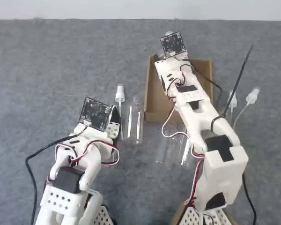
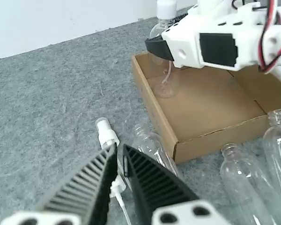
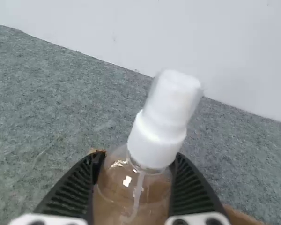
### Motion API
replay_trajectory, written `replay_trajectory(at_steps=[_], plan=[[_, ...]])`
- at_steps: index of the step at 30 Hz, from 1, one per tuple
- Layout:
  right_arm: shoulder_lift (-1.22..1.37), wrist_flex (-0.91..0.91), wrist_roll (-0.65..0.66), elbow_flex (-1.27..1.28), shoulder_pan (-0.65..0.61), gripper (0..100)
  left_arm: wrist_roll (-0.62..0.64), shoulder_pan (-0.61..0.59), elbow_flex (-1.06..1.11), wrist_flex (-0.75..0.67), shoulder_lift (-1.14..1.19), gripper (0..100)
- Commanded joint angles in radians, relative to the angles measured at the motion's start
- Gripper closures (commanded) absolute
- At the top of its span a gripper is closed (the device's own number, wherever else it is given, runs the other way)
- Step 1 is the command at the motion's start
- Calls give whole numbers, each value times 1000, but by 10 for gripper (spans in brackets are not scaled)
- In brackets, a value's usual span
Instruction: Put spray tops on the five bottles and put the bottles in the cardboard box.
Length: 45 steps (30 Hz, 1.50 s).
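My right gripper (image 3: 136, 161) is clamped on one capped bottle (image 3: 131, 192), with the cardboard box (image 1: 154, 104) below it and not yet loaded. My left gripper (image 2: 120, 149) hovers empty near a spray top (image 2: 106, 133); just beside it lies an uncapped bottle (image 2: 152, 145). Most capping remains, I judge.

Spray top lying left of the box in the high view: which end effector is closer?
Left. The left end effector is near the spray top. The right end effector is away over the cardboard box, holding a capped bottle.
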Motion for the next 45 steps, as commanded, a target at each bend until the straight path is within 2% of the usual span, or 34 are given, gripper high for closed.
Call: replay_trajectory(at_steps=[1, 15, 21, 25, 34, 45], plan=[[-15, -13, 14, -55, 7, 988, 0, -5, -8, -21, -18, 988], [-18, -12, 14, -54, -5, 984, 0, -5, -8, -21, -18, 988], [-16, -10, 14, -52, -5, 868, 0, -5, 16, -58, -18, 988], [-16, -10, 14, -52, -5, 852, 0, -6, 45, -107, -18, 988], [-18, 35, 14, -60, -7, 759, 0, -6, 45, -106, -18, 988], [-19, 45, 14, -86, -15, 742, 0, -6, 45, -106, -18, 988]])
